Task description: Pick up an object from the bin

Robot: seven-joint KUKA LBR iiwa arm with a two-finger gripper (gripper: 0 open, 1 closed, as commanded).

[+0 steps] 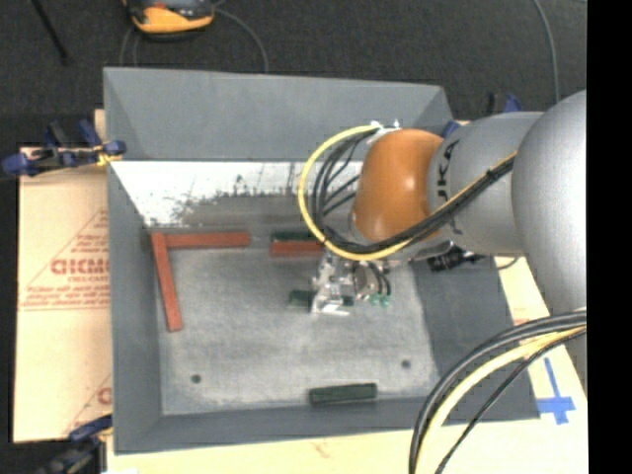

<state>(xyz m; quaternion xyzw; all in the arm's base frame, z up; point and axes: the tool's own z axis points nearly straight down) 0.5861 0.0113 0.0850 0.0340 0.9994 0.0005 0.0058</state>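
Pincer (336, 294) low over bin (128, 314) ctr, right at a small green block (300, 297) lying on the floor just below the short red bar (296, 249). Step looks like the grasp itself, but open, closed or gripping: can't tell, wrist hides it. Next move needs a firm hold on the block, then a straight lift clear of the red bar.
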